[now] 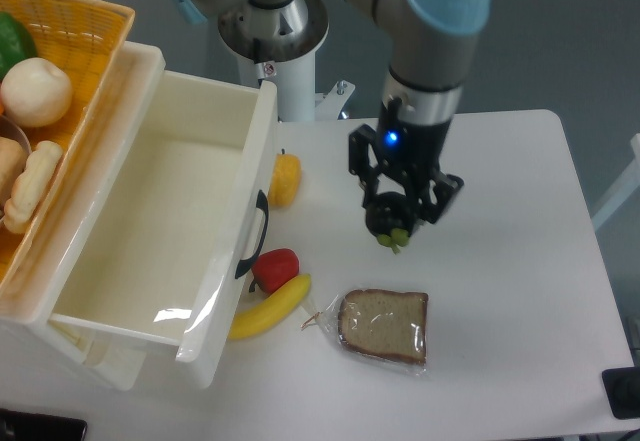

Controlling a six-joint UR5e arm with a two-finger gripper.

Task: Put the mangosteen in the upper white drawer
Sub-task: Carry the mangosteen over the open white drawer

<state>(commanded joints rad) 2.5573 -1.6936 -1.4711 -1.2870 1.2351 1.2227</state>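
My gripper (392,221) hangs above the middle of the table, shut on the mangosteen (386,224), a small dark round fruit whose green calyx pokes out below the fingers. It is lifted off the table, above the bread. The upper white drawer (105,301) stands pulled open at the left, deep and cream-white, with a black curved handle (252,234) on its front panel. The drawer's inside shows nothing in it. My gripper is to the right of the drawer front, roughly a hand's width away.
A yellow-orange fruit (285,180), a red fruit (276,268) and a banana (272,307) lie beside the drawer front. A bagged bread slice (384,326) lies below the gripper. A yellow woven basket (60,36) with produce sits at the far left.
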